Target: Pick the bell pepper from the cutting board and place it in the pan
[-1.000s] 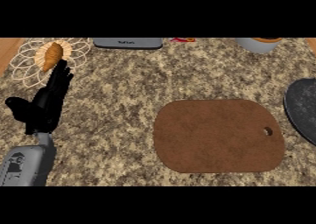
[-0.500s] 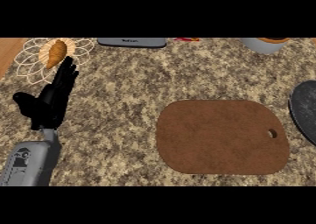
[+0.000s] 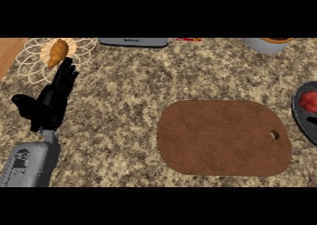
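Red bell pepper (image 3: 311, 101) is seen in the pan (image 3: 303, 118) at three o'clock. The cutting board (image 3: 222, 138) lies bare. The left hand (image 3: 50, 103) is held at nine o'clock, fingers straight and apart.

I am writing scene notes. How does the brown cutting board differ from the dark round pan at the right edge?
The brown rounded cutting board lies whole in view near the counter's middle; the dark round pan is cut off by the right edge. The cutting board's top is bare, with a small hole near its right side; the pan holds a red bell pepper. Both lie flat on the speckled counter.
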Controlling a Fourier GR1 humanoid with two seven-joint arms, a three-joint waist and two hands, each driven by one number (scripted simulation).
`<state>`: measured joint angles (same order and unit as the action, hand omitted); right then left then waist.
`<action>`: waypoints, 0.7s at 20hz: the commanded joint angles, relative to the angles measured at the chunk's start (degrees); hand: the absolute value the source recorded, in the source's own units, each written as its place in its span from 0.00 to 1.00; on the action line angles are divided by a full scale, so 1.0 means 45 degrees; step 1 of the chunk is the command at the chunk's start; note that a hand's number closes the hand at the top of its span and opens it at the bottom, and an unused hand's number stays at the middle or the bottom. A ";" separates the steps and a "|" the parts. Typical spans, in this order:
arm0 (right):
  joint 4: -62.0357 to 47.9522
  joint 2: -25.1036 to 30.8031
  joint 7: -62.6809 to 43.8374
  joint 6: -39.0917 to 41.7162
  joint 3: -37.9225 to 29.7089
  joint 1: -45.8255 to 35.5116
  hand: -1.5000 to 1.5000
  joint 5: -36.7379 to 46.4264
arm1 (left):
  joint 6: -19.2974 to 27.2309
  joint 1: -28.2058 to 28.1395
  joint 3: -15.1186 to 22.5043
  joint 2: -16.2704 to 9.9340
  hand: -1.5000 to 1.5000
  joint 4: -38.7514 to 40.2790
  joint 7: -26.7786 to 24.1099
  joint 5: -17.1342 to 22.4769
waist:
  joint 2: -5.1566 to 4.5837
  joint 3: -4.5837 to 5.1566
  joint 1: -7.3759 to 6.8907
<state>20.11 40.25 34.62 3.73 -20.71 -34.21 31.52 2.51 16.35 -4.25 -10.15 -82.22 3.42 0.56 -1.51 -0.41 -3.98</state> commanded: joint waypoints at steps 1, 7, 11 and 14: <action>-0.1249 0.0381 0.1216 0.0382 -0.0340 -0.0415 0.00 -0.0160 | -0.0078 -0.0328 -0.0065 -0.0104 0.50 -0.0411 0.0018 0.0065 | 0.0053 -0.0003 0.0077; -0.1619 0.0669 0.2593 0.1257 -0.2099 -0.0730 0.00 -0.1965 | 0.0344 -0.0241 0.0050 0.0158 0.50 -0.0485 0.0304 -0.0172 | 0.0131 0.0008 0.0381; -0.2167 0.1504 0.3299 0.3376 -0.2849 -0.0111 0.00 -0.2840 | 0.0364 -0.0456 -0.0051 0.0170 0.50 -0.0243 0.0130 -0.0188 | 0.0177 0.0030 0.0624; -0.2455 0.2117 0.4039 0.5469 -0.2937 0.0752 0.00 -0.3071 | 0.0390 -0.0461 -0.0040 0.0011 0.50 -0.1060 0.0899 -0.0140 | 0.0233 0.0021 0.0667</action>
<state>10.83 46.82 48.04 18.18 -32.34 -33.91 19.84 3.46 14.01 -4.64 -10.17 -85.01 5.19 0.24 -0.70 -0.30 -1.56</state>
